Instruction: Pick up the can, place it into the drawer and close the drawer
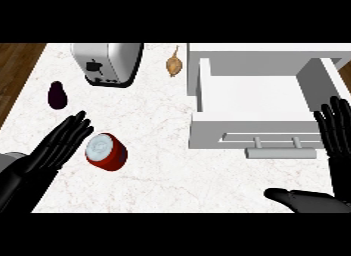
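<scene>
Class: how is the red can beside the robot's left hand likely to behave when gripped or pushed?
The can looks rigid, so it probably keeps its shape when gripped. Its round wall looks smooth and may slip. It seems to stand on end; a push from the left hand could tip it, and it would then likely roll.

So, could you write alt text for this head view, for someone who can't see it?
A red can sits on the counter beside the open left robot hand; the white drawer stands open near the open right robot hand. A toaster stands behind.
</scene>
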Available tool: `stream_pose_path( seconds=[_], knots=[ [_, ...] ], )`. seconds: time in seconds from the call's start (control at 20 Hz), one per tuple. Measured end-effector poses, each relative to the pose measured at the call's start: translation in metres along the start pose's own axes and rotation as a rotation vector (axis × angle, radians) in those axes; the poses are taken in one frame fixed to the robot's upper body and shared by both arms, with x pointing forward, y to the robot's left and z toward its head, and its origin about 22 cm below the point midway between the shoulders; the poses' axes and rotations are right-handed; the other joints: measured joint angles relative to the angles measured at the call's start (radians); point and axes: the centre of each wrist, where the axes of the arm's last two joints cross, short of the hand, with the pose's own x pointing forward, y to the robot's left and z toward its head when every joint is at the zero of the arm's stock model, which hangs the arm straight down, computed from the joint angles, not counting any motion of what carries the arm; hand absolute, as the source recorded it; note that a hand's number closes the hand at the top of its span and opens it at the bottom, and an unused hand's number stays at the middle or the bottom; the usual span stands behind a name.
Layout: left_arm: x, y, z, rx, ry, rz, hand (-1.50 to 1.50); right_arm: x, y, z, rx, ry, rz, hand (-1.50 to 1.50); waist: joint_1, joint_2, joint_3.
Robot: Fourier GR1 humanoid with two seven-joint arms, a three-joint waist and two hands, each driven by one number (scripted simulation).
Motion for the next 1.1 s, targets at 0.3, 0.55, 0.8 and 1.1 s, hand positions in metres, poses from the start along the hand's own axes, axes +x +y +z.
stream_pose_path(
  seconds=[0.3,0.55,0.8,1.1],
  knots=[
    [0.003,0.007,0.008,-0.001,0.043,0.024,-1.50,-0.006,-0.013,0.010,-0.009,0.020,-0.001,-1.50,0.000,0.000,0.000],
    [0.006,0.020,0.016,0.034,0.066,0.042,-1.50,-0.009,-0.020,0.020,-0.015,0.026,0.006,-1.50,0.000,0.000,0.000],
    [-0.001,0.022,0.007,0.062,0.091,0.039,-1.50,-0.014,-0.026,0.028,-0.012,0.026,0.007,-1.50,-0.002,0.000,0.000],
    [-0.022,0.018,-0.008,0.067,0.107,0.041,-1.50,-0.016,-0.040,0.028,-0.014,0.022,0.011,-1.50,-0.002,0.000,0.000]
  ],
)
